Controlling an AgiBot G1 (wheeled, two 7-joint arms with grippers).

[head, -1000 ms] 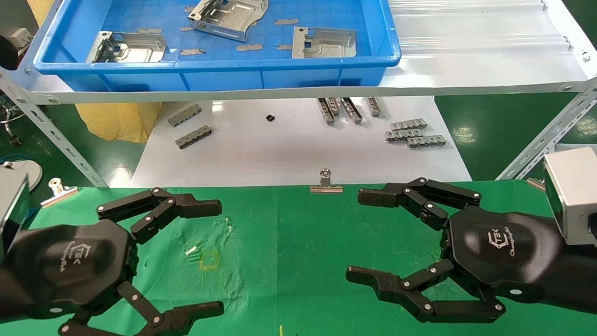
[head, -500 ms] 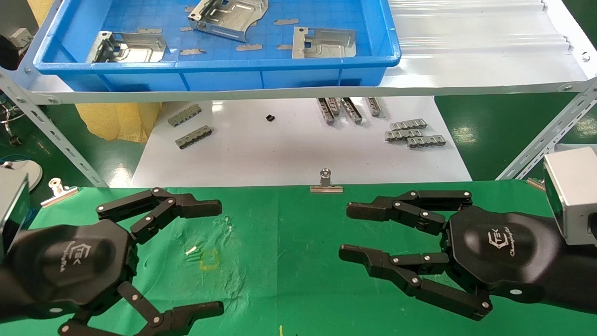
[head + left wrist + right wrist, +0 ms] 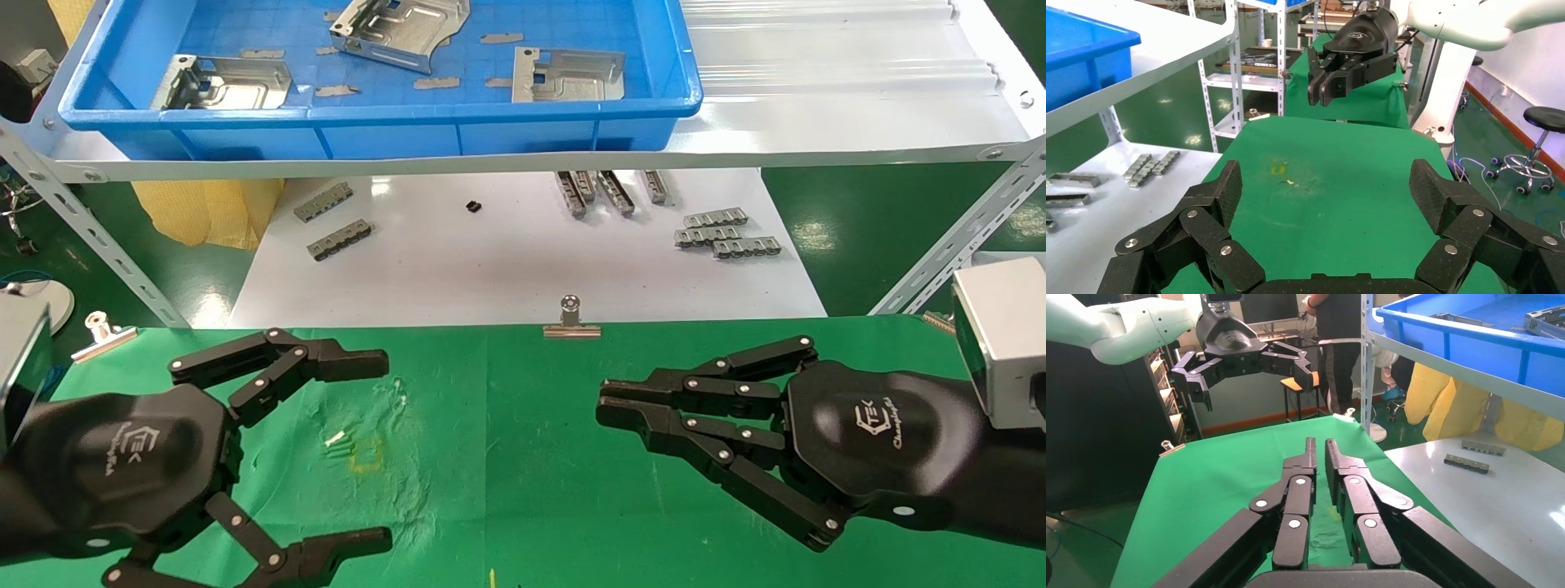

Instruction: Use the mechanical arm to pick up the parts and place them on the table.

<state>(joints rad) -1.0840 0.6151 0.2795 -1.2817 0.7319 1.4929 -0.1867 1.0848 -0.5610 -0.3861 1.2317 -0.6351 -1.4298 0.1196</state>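
Observation:
Three shiny silver parts lie in the blue tray (image 3: 368,114) on the shelf: one at the left (image 3: 225,82), one at the back (image 3: 400,28), one at the right (image 3: 568,75). My left gripper (image 3: 384,451) hovers open and empty over the left of the green table (image 3: 523,457), near the yellow square mark (image 3: 366,455); the left wrist view (image 3: 1327,193) shows only cloth between its fingers. My right gripper (image 3: 603,400) hovers over the right of the table, its fingers drawn together on nothing, as the right wrist view (image 3: 1320,447) shows.
The tray stands on a white shelf board (image 3: 817,98) above and behind the table. Grey toothed strips (image 3: 727,233) lie on a lower white board. Binder clips (image 3: 572,318) (image 3: 102,331) hold the cloth's far edge. Slanted shelf struts (image 3: 948,245) flank the gap.
My right gripper's fingers have closed from wide open to nearly touching, with nothing between them. The left gripper and the parts have not moved.

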